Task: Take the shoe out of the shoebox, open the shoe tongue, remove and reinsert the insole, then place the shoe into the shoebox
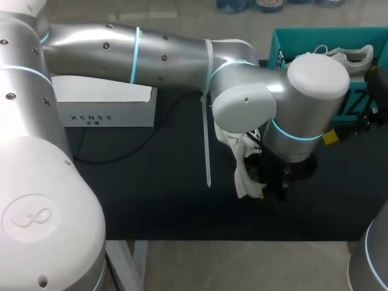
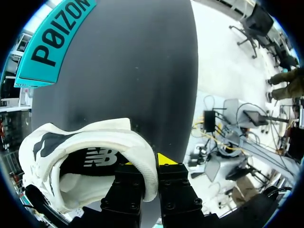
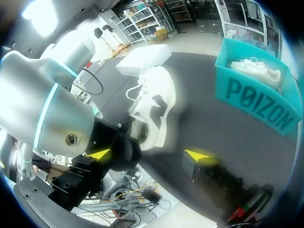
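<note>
The left gripper (image 2: 148,166) is clamped on the shoe (image 2: 76,142). In the left wrist view the padded rim of the shoe's opening passes between its two fingers (image 2: 127,190), and both press on it. Only one yellow tip shows there; the other is hidden behind the rim. The dark inside of the shoe is seen, and I can make out the insole.

In the head view the left arm (image 1: 182,54) enters from 9 o'clock and lies across the table (image 1: 151,194) past its middle. Its wrist covers the gripper and most of the shoe, so only a white part hangs out below it, near the table's middle. Whether the shoe touches the table I cannot tell.

The right gripper (image 3: 147,155) has its jaws wide apart and holds nothing. The shoe is ahead of it, near but not touching. In the head view this gripper is cut off at the 3 o'clock edge.

Farther, at 2 o'clock, stands the teal shoebox (image 1: 277,48), partly behind the arm, with a second shoe (image 1: 348,56) in it. At 10 o'clock lies a white box (image 1: 103,100), half under the arm.
</note>
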Controlling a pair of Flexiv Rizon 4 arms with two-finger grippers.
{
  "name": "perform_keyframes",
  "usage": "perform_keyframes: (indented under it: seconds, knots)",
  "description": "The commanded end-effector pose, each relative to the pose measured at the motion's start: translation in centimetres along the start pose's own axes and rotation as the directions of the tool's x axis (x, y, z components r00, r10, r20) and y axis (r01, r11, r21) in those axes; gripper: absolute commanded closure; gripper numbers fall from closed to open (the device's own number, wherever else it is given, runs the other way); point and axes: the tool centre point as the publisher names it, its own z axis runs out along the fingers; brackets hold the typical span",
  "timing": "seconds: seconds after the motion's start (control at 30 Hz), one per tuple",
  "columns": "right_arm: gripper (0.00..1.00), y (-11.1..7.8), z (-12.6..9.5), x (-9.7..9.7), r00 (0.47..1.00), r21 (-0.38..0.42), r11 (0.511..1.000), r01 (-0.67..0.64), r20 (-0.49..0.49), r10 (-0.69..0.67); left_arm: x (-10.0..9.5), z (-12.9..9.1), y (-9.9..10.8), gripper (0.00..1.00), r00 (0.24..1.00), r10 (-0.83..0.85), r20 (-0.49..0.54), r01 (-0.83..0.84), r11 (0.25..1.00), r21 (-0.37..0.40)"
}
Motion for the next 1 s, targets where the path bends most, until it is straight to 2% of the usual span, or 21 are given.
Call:
perform_keyframes:
  seconds: [0.03, 0.3, 0.37, 0.43, 0.47, 0.53, 0.57, 0.87, 1.0]
  knots:
    - [0.0, -0.1, 0.1, 0.1, 1.0, -0.001, 1.0, -0.001, 0.003, 0.001, -0.2, -1.4, 2.5, 1.0, 0.999, 0.037, -0.013, -0.036, 0.999, 0.039]
    - [0.0, -0.1, 0.1, 0.1, 1.0, -0.001, 1.0, -0.001, 0.003, 0.001, -0.6, -2.3, 7.0, 1.0, 0.982, 0.173, -0.081, -0.171, 0.985, 0.035]
    - [0.0, -0.1, 0.1, 0.1, 1.0, -0.001, 1.0, -0.001, 0.003, 0.001, -0.7, -2.6, 8.5, 1.0, 0.964, 0.249, -0.097, -0.243, 0.968, 0.068]
    - [0.0, -0.1, 0.1, 0.1, 1.0, -0.001, 1.0, -0.001, 0.003, 0.001, -0.8, -2.9, 9.7, 1.0, 0.952, 0.289, -0.104, -0.289, 0.957, 0.015]
    - [0.0, -0.1, 0.1, 0.1, 1.0, -0.001, 1.0, -0.001, 0.003, 0.001, -0.8, -3.2, 10.5, 1.0, 0.944, 0.312, -0.11, -0.31, 0.95, 0.033]
    - [0.0, -0.1, 0.1, 0.1, 1.0, -0.001, 1.0, -0.001, 0.003, 0.001, -0.9, -3.7, 11.9, 1.0, 0.925, 0.361, -0.116, -0.363, 0.932, 0.011]
    - [0.0, -0.1, 0.1, 0.1, 1.0, -0.001, 1.0, -0.001, 0.003, 0.001, -0.9, -4.0, 12.6, 1.0, 0.913, 0.392, -0.116, -0.391, 0.92, 0.033]
    - [0.0, -0.1, 0.1, 0.1, 1.0, -0.001, 1.0, -0.001, 0.003, 0.001, -1.3, -6.8, 18.2, 1.0, 0.79, 0.596, -0.146, -0.604, 0.797, -0.016]
    - [0.0, -0.1, 0.1, 0.1, 1.0, -0.001, 1.0, -0.001, 0.003, 0.001, -2.3, -8.7, 21.8, 1.0, 0.804, 0.571, -0.163, -0.586, 0.808, -0.061]
